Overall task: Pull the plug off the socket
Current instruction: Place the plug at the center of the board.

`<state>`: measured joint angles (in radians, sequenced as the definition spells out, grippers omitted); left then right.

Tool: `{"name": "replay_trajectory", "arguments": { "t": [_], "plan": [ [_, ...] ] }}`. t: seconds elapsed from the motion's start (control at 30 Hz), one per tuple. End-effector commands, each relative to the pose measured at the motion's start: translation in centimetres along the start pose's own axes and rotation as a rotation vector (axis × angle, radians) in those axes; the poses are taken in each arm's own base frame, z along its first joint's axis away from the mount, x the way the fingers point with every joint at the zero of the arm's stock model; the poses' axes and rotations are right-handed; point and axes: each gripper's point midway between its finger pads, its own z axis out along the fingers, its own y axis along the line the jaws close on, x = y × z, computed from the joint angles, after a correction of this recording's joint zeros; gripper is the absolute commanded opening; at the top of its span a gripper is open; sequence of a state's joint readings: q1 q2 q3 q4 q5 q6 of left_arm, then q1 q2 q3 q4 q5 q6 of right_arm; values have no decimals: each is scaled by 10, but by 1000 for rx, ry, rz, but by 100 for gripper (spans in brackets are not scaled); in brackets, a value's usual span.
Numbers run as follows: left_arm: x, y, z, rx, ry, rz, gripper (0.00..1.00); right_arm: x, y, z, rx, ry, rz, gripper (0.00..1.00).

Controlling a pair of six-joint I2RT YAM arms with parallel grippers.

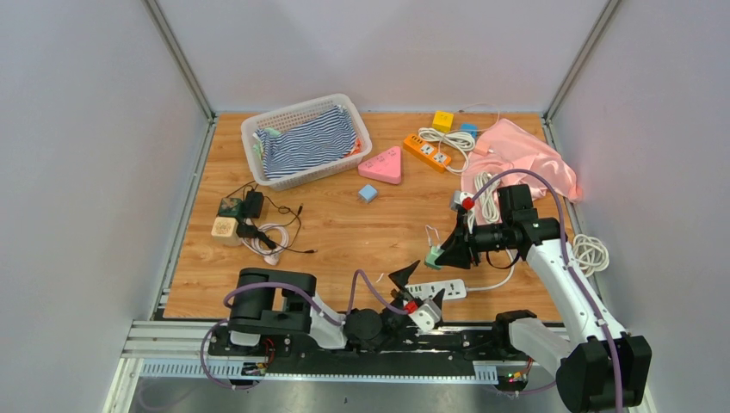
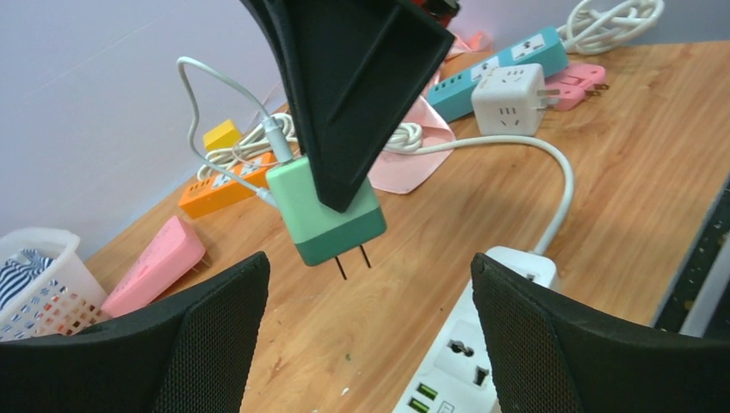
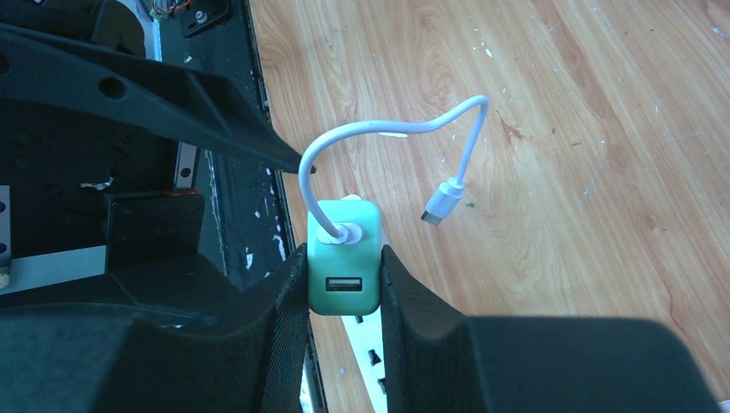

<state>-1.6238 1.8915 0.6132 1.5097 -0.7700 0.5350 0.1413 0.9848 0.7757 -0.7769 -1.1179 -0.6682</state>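
Observation:
The plug is a green USB charger (image 1: 435, 255) with two bare prongs and a short white cable. My right gripper (image 1: 442, 255) is shut on it and holds it in the air, clear of the white power strip (image 1: 437, 290) on the table below. In the right wrist view the charger (image 3: 344, 258) sits squeezed between my two pads. In the left wrist view it (image 2: 325, 209) hangs above the wood, its prongs free, with the power strip (image 2: 469, 361) at lower right. My left gripper (image 1: 419, 286) is open and empty beside the strip.
A white basket (image 1: 258, 129) with striped cloth stands at back left. A pink triangular block (image 1: 382, 165), an orange power strip (image 1: 427, 151), a pink cloth (image 1: 525, 155) and coiled white cables (image 1: 589, 252) lie at back and right. Black adapters and cables (image 1: 250, 222) lie left.

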Motion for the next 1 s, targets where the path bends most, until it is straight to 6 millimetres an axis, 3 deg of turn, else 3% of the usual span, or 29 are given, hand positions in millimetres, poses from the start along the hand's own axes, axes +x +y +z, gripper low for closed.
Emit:
{"name": "replay_trajectory", "arguments": {
  "t": [0.0,0.57,0.97],
  "plan": [
    [1,9,11,-66,6,-53,88,-3,3,0,-15,-28,21,0],
    [4,22,39,-102,-17,-157,77,-3,3,1,-19,-35,32,0],
    [11,25,48,-113,-12,-188,74,-2,3,3,-28,-37,41,0]
  ]
}}
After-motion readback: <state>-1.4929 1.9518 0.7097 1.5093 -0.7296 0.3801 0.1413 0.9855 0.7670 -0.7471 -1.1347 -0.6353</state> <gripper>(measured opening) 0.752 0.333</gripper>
